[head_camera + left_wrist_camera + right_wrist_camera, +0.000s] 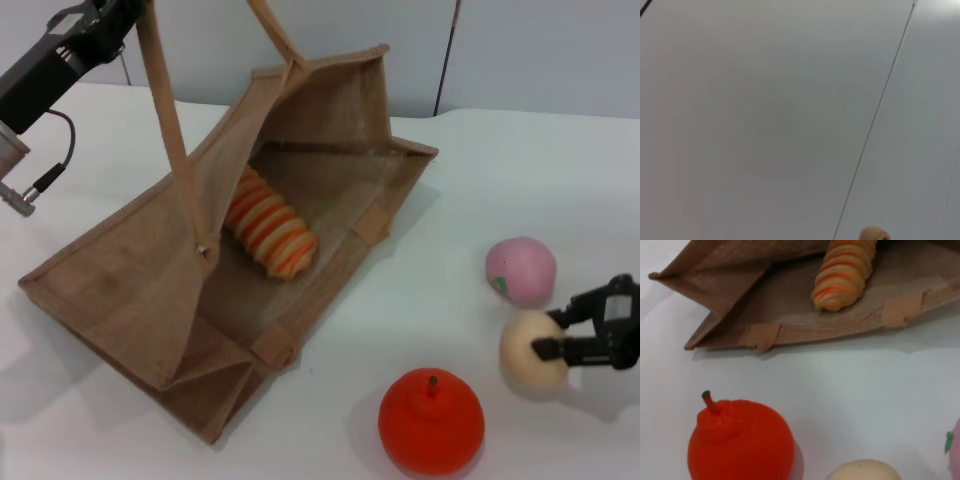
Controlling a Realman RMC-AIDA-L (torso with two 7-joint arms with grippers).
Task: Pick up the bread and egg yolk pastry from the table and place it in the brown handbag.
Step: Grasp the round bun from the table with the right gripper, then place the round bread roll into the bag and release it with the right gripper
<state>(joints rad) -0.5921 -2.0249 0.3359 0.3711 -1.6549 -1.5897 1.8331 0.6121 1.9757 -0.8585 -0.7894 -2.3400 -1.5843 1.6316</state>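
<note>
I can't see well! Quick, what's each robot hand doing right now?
Left gripper: up high, holding the brown handbag's handle.
Right gripper: closed on the egg yolk pastry, lifting it off the table.

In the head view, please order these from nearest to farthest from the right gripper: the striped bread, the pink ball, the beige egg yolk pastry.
Measured from the right gripper:
1. Beige egg-shaped egg yolk pastry, between its fingers.
2. Pink ball, just beyond.
3. Orange-and-cream striped bread, inside the brown woven handbag.
</note>
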